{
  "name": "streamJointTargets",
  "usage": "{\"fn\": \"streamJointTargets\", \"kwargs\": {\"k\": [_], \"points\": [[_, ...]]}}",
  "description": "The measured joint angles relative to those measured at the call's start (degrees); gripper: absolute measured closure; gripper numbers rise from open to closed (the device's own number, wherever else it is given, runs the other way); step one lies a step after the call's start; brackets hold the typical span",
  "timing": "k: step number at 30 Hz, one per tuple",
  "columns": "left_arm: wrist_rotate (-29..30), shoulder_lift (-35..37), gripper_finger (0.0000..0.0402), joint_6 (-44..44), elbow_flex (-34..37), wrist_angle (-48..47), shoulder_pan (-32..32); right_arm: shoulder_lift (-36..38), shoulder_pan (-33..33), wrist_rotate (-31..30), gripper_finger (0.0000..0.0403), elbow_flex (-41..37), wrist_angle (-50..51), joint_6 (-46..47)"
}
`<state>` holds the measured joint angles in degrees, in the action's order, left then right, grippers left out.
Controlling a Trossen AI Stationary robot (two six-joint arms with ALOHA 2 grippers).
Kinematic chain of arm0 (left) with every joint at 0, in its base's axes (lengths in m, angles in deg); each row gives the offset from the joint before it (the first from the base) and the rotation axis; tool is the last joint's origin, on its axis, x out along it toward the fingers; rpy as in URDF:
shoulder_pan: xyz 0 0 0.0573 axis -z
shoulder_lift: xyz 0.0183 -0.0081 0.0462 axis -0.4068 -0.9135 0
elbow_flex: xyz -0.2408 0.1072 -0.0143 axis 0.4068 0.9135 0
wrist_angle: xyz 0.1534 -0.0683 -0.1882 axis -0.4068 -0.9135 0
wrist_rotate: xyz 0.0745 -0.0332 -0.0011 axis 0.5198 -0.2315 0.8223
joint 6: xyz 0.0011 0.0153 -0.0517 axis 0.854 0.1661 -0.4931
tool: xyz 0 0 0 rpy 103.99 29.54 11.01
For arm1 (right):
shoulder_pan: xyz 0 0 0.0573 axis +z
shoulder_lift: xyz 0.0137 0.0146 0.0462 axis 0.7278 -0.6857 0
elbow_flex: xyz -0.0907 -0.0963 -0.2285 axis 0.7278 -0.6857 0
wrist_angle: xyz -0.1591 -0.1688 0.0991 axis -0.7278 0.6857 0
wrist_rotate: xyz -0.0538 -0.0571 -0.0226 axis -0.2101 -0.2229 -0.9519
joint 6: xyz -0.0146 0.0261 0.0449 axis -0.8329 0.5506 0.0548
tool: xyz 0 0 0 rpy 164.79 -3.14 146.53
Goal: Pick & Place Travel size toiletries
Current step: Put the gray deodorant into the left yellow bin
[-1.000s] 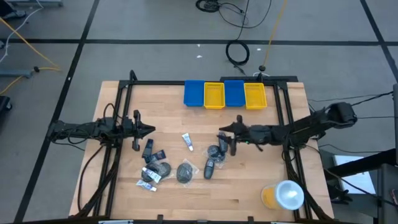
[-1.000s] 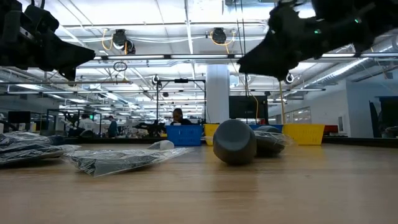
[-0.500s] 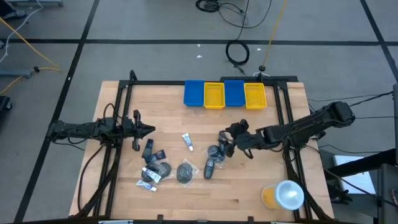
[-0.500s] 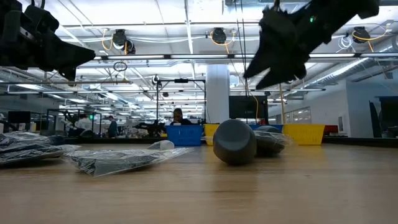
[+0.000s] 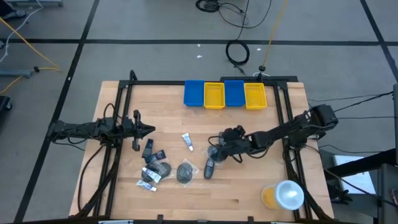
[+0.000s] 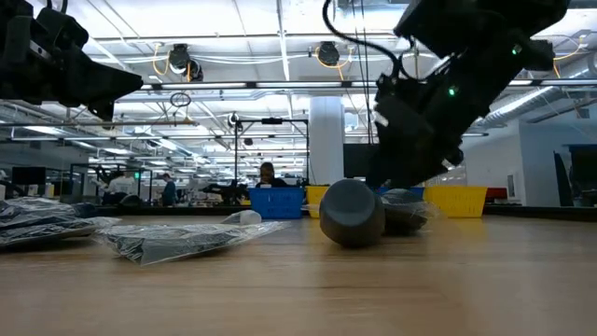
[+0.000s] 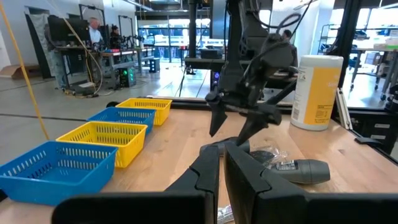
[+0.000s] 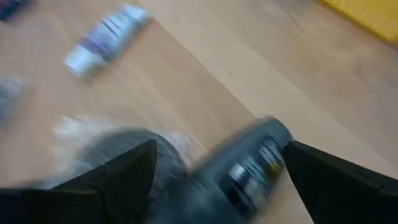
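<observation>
Since half a second ago the right gripper (image 5: pixel 216 145) has dropped from above the table toward the dark items at mid-table; left arm unchanged.

Right arm: reaches in from the right edge, elbow raised, forearm sloping down to the left in the high view. Fingers (image 7: pixel 216 122) spread apart, tips pointing down, straddling a dark grey mini bottle (image 8: pixel 252 167) and a clear-wrapped dark round piece (image 8: pixel 118 149); nothing gripped.

Dark grey mini bottle: lies flat on the wooden table (image 5: pixel 249 186), long axis running diagonally, cap end toward the yellow and blue bins (image 5: pixel 225 94). In the low view the second dark bottle's round end (image 6: pixel 352 212) faces the camera.

Second dark bottle (image 5: pixel 209 168): just below the gripper, long axis near vertical in the high view.

Small white tube (image 5: pixel 187 142): apart, left of the gripper, lying flat, tilted.

Remaining toiletries (image 5: pixel 155 167): clustered lower left of centre.

Left gripper (image 5: pixel 149 130): hangs above the left side of the table, fingers close together, empty.

Yellow cup with white lid (image 5: pixel 283 195): near the right front corner.
</observation>
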<state>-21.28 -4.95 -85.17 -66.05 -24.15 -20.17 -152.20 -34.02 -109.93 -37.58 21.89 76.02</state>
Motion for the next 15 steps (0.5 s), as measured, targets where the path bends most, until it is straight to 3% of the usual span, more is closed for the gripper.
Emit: {"fn": "streamJointTargets", "kwargs": {"k": [9,15], "points": [[0.0,0.0,0.0376,0.0,0.0,0.0,0.0,-4.3,-0.2,1.8,0.0072,0.1,0.3,1.3],[0.0,0.0,0.0376,0.0,0.0,0.0,0.0,-3.9,-0.5,1.6,0.0121,0.0,2.4,1.3]]}}
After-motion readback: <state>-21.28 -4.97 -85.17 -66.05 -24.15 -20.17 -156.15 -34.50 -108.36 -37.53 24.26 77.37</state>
